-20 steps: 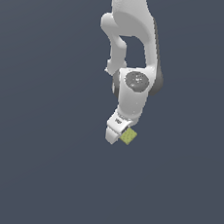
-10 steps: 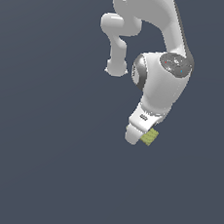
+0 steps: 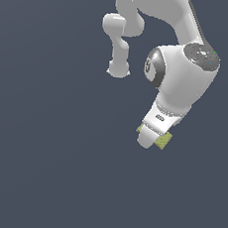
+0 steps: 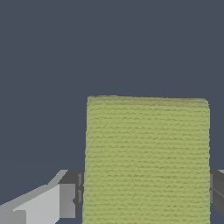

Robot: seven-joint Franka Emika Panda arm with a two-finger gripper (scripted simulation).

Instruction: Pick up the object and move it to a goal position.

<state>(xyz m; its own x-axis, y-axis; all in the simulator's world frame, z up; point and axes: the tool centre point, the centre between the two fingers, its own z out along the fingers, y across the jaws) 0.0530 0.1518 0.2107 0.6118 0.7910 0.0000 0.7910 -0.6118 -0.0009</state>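
The yellow-green block (image 3: pixel 163 140) with a faint grid texture sits between the fingers of my white gripper (image 3: pixel 153 140) in the exterior view, carried above the dark grey floor. In the wrist view the block (image 4: pixel 146 159) fills the middle. A grey finger pad (image 4: pixel 70 199) presses on one side and another shows at the opposite edge. The gripper is shut on the block. Most of the block is hidden by the hand in the exterior view.
The white arm (image 3: pixel 182 73) reaches down from the upper part of the exterior view, with its base link (image 3: pixel 121 42) behind. The plain dark grey floor (image 3: pixel 40 168) lies all around.
The arm has swung toward the exterior view's right, carrying the block with it. The grip on the block is unchanged.
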